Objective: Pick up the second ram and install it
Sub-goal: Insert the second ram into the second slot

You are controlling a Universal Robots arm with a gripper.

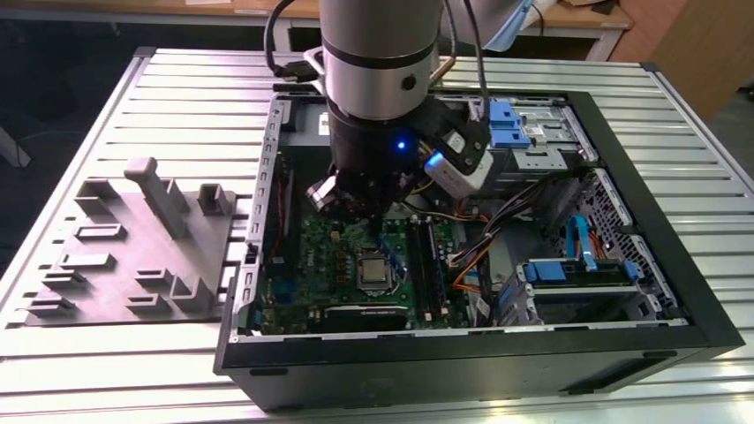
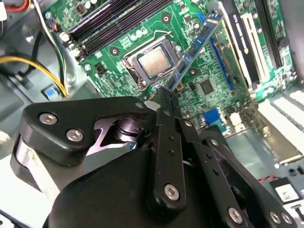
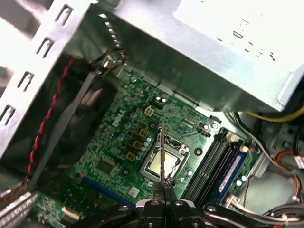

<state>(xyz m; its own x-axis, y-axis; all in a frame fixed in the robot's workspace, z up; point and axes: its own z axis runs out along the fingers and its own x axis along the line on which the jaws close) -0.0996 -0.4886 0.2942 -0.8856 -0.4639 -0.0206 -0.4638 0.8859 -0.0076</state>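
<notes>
1. Jaws were clamped together on one end of the second ram [image 2: 192, 50], a long, thin, blue-green circuit-board strip with dark chips, which stuck straight out beyond the tips of the black, linked-finger gripper [image 2: 166, 95].
2. The second ram hung in the air over the green motherboard [image 2: 204, 80], close to the square silver processor socket [image 2: 154, 64] and apart from the long black memory slots [image 2: 114, 19].
3. In the first wrist view the second ram [image 3: 161, 152] appeared edge-on as a thin pale line rising from the gripper [image 3: 164, 192] across the processor socket [image 3: 153, 165]; its chips could not be made out from that angle.
4. A blue strip [image 3: 231, 166] already stood among the memory slots [image 3: 209, 161].
5. The held end of the second ram was hidden between the fingertips [image 2: 163, 102], so how deep the grip reached was unclear.
6. In the exterior view the thick grey-and-black robot arm [image 1: 377, 53] reached down into the open black computer case [image 1: 471, 349], and its wrist covered the grip.
7. The gripper's own black body blocked much of the case floor in the second wrist view.
8. A grey moulded fixture [image 1: 130, 256] sat on the slotted aluminium table [image 1: 177, 106] beside the case, on the exterior view's left.
</notes>
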